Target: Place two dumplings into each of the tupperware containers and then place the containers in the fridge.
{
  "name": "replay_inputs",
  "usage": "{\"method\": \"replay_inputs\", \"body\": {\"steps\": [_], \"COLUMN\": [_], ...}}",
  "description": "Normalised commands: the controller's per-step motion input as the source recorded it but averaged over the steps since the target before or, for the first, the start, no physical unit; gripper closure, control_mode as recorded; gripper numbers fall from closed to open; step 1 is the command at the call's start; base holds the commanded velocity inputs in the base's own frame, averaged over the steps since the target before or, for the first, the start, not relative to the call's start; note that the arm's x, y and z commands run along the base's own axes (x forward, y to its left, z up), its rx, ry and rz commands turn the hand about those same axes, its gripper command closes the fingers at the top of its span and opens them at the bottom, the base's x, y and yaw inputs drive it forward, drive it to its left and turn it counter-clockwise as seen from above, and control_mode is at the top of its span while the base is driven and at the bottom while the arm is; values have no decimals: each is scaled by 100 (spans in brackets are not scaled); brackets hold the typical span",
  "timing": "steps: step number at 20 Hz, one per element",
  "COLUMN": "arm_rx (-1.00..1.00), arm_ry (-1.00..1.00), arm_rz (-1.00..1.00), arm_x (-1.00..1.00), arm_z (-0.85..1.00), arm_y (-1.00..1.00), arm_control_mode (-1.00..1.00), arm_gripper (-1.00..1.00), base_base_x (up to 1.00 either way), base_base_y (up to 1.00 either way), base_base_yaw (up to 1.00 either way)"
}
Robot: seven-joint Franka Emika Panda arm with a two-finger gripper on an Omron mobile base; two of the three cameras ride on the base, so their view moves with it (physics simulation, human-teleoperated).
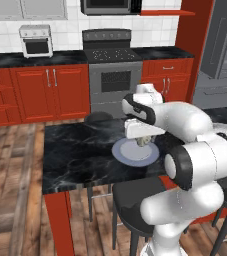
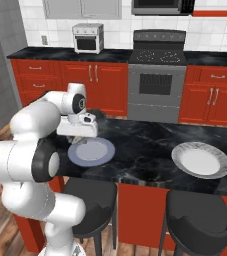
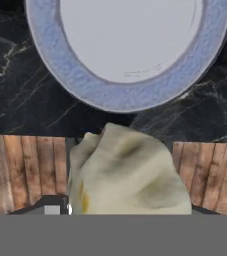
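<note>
A pale beige crimped dumpling looms close in the hand view, hanging above the counter's near edge, beside a round pale blue plate. My gripper hangs just over that plate, shut on the dumpling, which hides the fingertips. From the right base view the gripper sits above the plate's left rim. The fridge stands at the far right with its door open. The tupperware containers are out of view.
The black marble island counter carries a second round plate at its right end. Dark stools stand under the near edge. Red cabinets and a grey oven line the back wall.
</note>
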Motion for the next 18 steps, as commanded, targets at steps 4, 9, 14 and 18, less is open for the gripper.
{"method": "replay_inputs", "body": {"steps": [4, 9, 14, 18], "arm_rx": [0, 1, 0, 0], "arm_ry": [-4, -16, -11, 0], "arm_rz": [-2, -4, 0, -2], "arm_x": [-88, -68, -61, -33], "arm_z": [35, 27, 28, 33], "arm_y": [-25, -13, 2, 4], "arm_control_mode": [-100, -100, -100, -100], "arm_gripper": [100, 100, 100, 100], "base_base_x": [0, 0, 0, 0], "base_base_y": [0, 0, 0, 0], "base_base_yaw": [0, 0, 0, 0]}}
